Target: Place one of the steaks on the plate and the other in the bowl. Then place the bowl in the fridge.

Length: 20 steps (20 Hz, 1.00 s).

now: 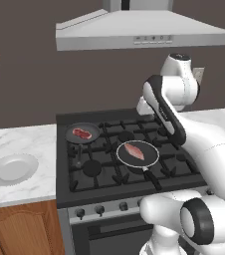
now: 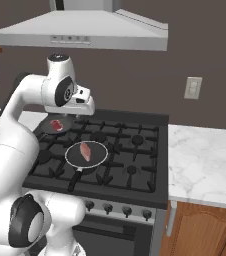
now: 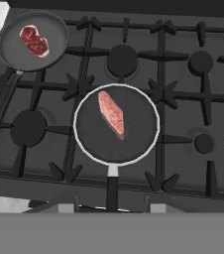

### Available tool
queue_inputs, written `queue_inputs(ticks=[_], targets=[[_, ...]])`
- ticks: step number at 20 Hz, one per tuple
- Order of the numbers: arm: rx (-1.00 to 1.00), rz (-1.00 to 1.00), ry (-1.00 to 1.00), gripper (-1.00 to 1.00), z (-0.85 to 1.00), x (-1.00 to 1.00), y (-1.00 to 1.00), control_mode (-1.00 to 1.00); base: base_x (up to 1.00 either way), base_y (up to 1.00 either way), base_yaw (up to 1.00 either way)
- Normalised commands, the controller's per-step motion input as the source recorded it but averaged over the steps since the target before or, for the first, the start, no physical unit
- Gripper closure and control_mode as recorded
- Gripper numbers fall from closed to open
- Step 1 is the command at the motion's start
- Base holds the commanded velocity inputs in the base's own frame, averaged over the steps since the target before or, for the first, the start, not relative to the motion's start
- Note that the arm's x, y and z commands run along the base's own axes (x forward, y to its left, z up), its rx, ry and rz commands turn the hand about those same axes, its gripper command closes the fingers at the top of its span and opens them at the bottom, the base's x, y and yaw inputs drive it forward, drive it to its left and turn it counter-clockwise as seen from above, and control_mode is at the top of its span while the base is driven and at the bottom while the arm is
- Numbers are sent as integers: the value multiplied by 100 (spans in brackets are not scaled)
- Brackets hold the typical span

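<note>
End effector (image 2: 80, 117) held high above the gas stove (image 1: 129, 149), touching nothing; jaw gap cannot be read from these views. Pale pink steak (image 3: 111, 113) lies in the rimmed dark frying pan (image 3: 134, 144) at the stove's front centre; dark red marbled steak (image 3: 34, 40) lies in the smaller grey pan (image 3: 54, 34) on the rear left burner. White plate (image 1: 13, 168) sits on the marble counter (image 1: 20, 139) left of the stove, well apart from both pans.

Even, soft rendered light, faint shadows, no glare, sharp focus, no edge distortion
</note>
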Motion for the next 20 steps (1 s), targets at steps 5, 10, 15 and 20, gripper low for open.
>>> queue_inputs(ticks=[5, 10, 15, 20], targets=[[1, 2, 1, -100, -25, 0, 0, -100, 0, 0, 0], [1, 1, 2, -100, -40, 8, 0, -100, 0, 0, 0], [-2, 2, 0, -100, -54, 28, 0, -100, 0, 0, 0], [-12, 0, 3, -100, -79, 31, 0, -100, 0, 0, 0]])
